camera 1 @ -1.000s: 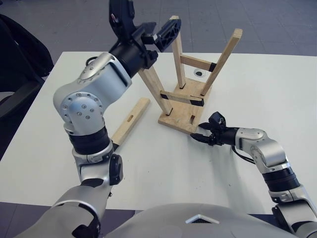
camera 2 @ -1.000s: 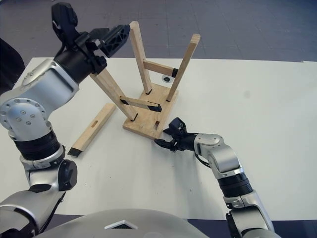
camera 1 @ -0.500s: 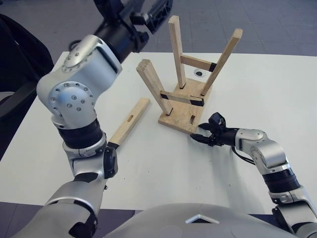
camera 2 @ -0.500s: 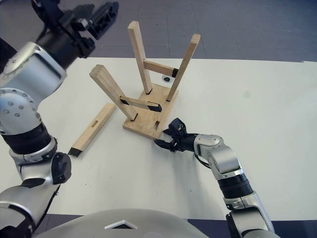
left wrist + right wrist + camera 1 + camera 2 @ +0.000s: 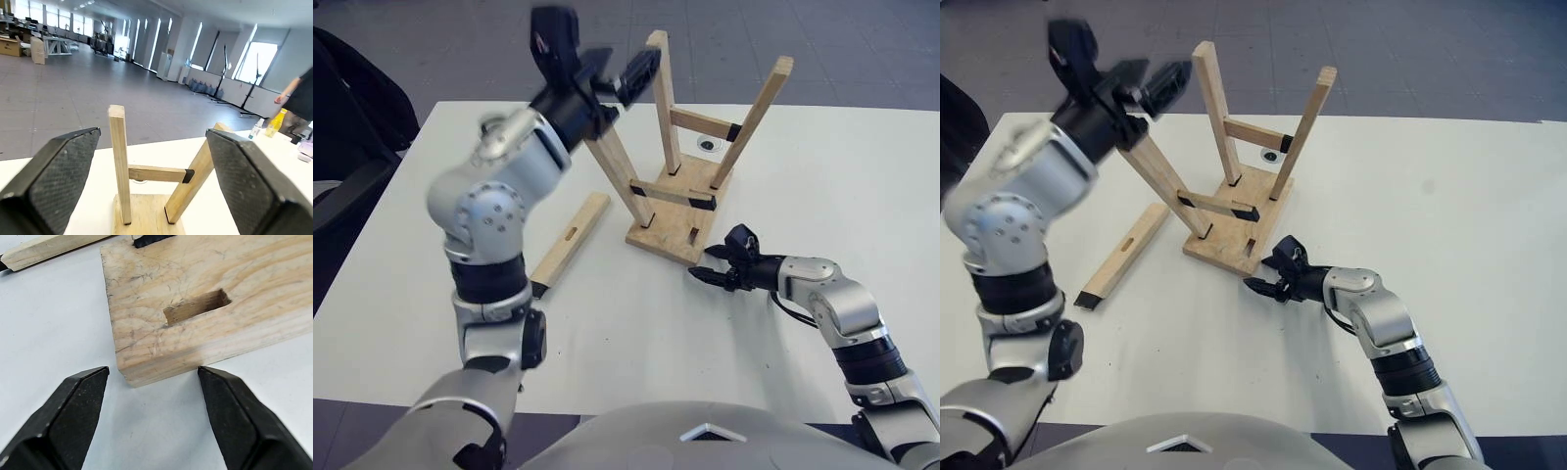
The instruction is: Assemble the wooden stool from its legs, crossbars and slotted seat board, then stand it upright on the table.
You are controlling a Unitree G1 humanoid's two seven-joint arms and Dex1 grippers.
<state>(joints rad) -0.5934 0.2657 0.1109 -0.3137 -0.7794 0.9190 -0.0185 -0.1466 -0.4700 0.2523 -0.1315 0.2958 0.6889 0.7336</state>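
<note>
The stool stands upside down on the white table, its slotted seat board (image 5: 658, 238) flat on the surface. Three legs rise from it: a tilted leg (image 5: 625, 174), and a middle leg (image 5: 664, 103) and a right leg (image 5: 756, 106) joined by a crossbar; a second crossbar juts from the tilted leg, its far end free. A loose leg (image 5: 570, 238) lies flat to the left of the board. My left gripper (image 5: 619, 70) is open, high up over the top of the tilted leg, with nothing between its pads (image 5: 58, 166). My right gripper (image 5: 708, 275) is open on the table, its fingers either side of the board's near corner (image 5: 146, 367), beside an empty slot (image 5: 195, 306).
A round grommet hole (image 5: 707, 145) sits in the table behind the stool. A dark chair (image 5: 352, 117) stands off the table's left edge. Bare tabletop stretches to the right of the stool and along the front edge.
My left arm swung up and away from the tilted leg half a second ago, then came back down over its top. The right gripper and the stool have stayed put.
</note>
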